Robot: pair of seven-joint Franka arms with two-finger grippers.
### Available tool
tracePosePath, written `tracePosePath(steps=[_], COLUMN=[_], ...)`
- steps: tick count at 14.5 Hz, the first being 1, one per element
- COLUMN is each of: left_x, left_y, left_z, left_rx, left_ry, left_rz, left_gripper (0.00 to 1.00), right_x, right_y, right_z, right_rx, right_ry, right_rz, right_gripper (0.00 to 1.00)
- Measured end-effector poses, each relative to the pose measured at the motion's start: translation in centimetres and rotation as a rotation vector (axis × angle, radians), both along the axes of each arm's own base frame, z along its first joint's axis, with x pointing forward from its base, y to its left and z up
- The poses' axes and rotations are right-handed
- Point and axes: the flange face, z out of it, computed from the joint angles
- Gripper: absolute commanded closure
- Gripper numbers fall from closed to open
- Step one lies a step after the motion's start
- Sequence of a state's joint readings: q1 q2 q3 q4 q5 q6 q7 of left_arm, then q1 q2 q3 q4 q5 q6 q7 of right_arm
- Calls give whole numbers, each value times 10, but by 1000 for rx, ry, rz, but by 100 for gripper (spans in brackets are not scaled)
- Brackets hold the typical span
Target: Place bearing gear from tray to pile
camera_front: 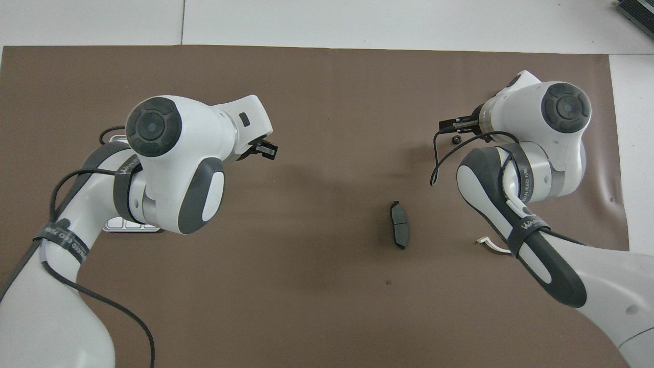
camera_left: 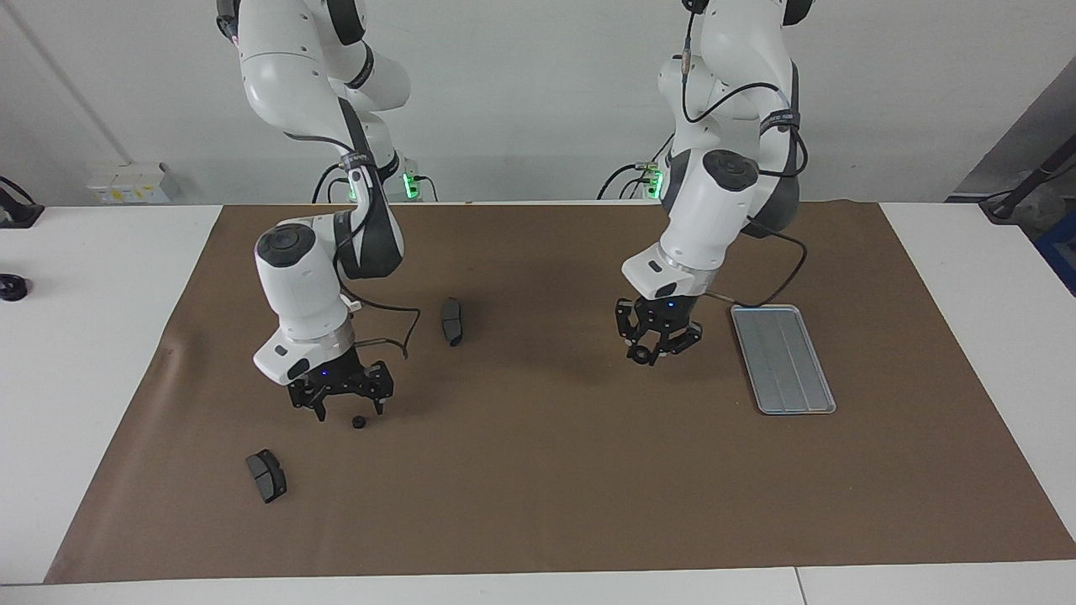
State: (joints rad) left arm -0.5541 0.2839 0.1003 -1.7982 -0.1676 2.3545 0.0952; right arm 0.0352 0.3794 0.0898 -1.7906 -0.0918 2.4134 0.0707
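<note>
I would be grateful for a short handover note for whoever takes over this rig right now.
Left gripper: over the mat beside the tray, shut on a small ring-like part, apparently the bearing gear.
Right gripper: open, low over a small dark part at the pile's end.
Tray: no parts on it.
Pile: two brake pads lie apart; the white bracket shows only overhead.
Left to do: carry the gear to the pile and release.

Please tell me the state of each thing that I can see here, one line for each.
Tray: flat on the mat, empty.
Bearing gear: above the mat, held in the left end effector.
Right end effector: open.
Left end effector: raised beside the tray.
Two brake pads: lying apart.
</note>
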Motion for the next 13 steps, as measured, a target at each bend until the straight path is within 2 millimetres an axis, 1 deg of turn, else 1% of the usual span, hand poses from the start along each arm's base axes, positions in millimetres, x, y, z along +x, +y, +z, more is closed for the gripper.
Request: tracePosePath(steps=[1, 2, 3, 5, 8, 10, 12, 13], left_x=[-1, 1, 3, 7, 22, 34, 40, 42], left_y=[-19, -33, -44, -62, -74, -85, -95, -101], left_z=[-6, -11, -16, -30, -54, -64, -71, -79], left_rx=[-3, -4, -3, -9, -21, -50, -62, -68], left_ry=[-8, -13, -13, -20, -36, -40, -44, -43], left_rz=[-20, -33, -43, -37, -19, -2, 5, 13], left_gripper=[100, 100, 100, 100, 100, 100, 100, 100], right_x=[-3, -6, -8, -10, -11, -13, -16, -18], right_y=[6, 13, 22, 36, 42, 50, 64, 74], right_z=[11, 19, 23, 23, 23, 23, 23, 23], right_rx=[0, 4, 10, 19, 20, 25, 35, 42], right_ry=[2, 3, 1, 1, 2, 2, 4, 4], right_rz=[5, 3, -6, -19, -17, -22, -41, -52], right_gripper=[0, 0, 0, 0, 0, 0, 0, 0])
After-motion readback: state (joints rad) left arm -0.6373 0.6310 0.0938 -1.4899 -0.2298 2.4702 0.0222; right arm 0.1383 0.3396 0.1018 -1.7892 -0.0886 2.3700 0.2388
